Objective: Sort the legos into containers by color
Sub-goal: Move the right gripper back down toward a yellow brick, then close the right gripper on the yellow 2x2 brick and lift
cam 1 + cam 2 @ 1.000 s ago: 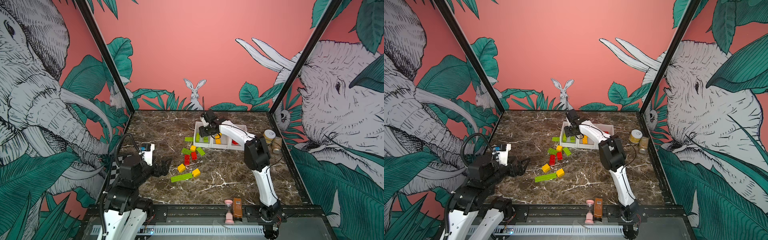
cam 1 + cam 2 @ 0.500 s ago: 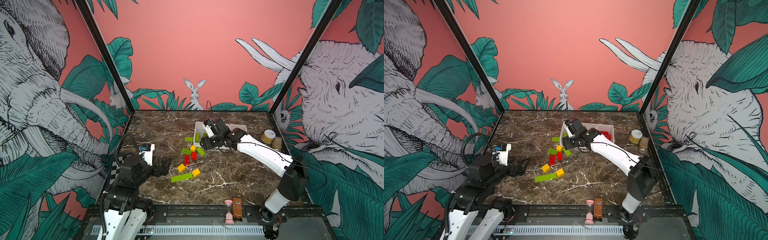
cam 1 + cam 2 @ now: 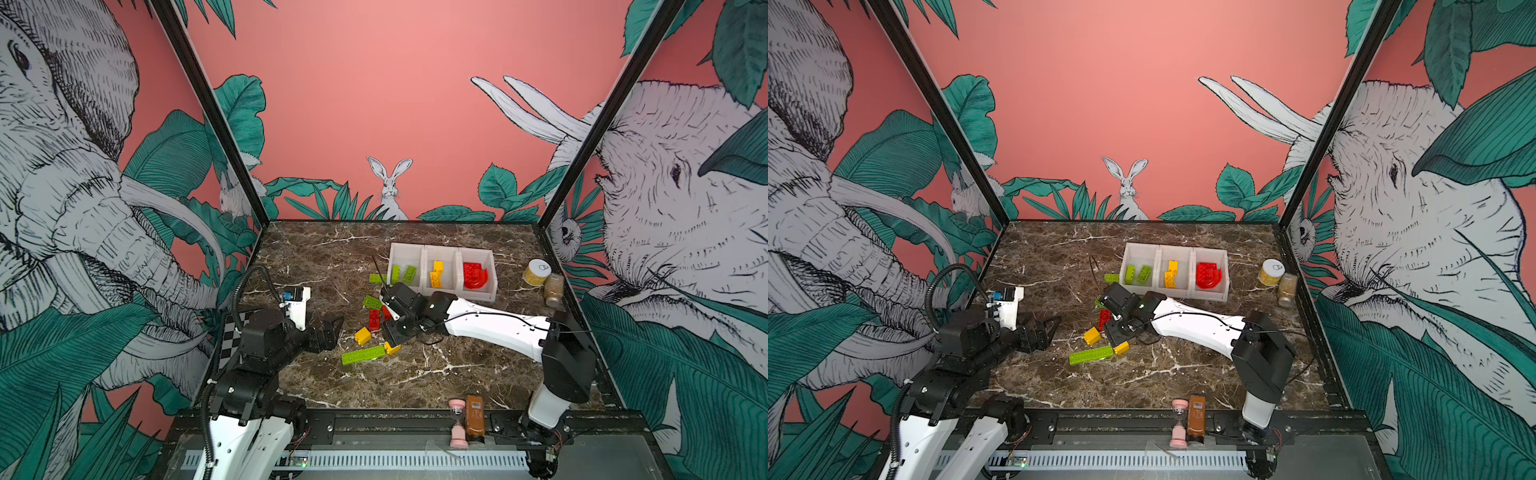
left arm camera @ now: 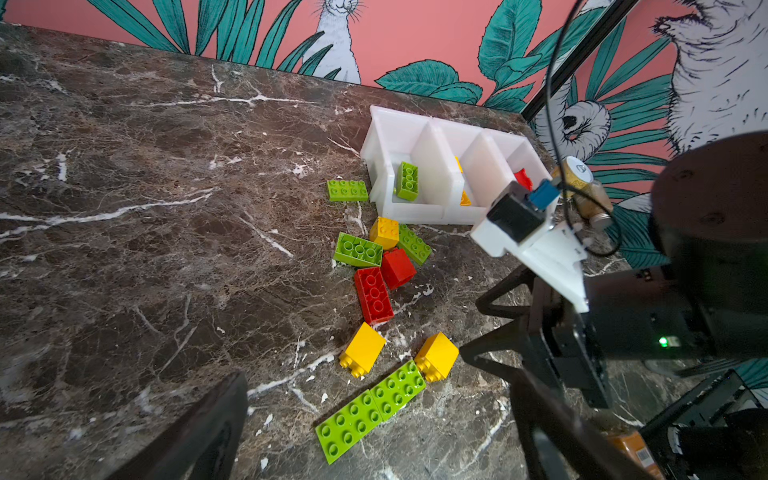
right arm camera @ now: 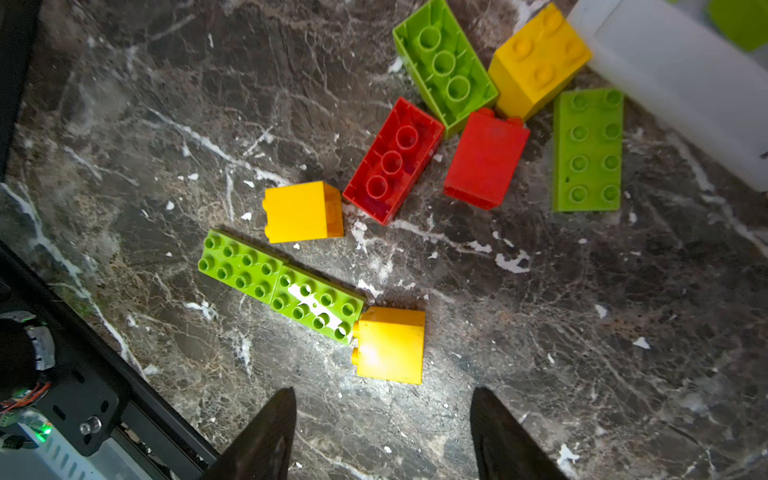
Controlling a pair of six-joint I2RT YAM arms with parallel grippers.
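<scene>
Several legos (image 5: 392, 162) loose beside containers (image 3: 440, 252); right gripper (image 5: 382, 395) parted, empty, near yellow brick (image 5: 390, 345); left gripper (image 3: 334, 332) wide

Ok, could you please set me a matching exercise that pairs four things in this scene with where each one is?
Things:
1. red arch
2. hourglass
3. jar
4. right gripper

Places:
A. at the front edge, beside the bottle
B. above the loose bricks
C. in the rightmost bin
D. on the table, right of the bins

Pairs: 1-C, 2-A, 3-D, 4-B.
</scene>
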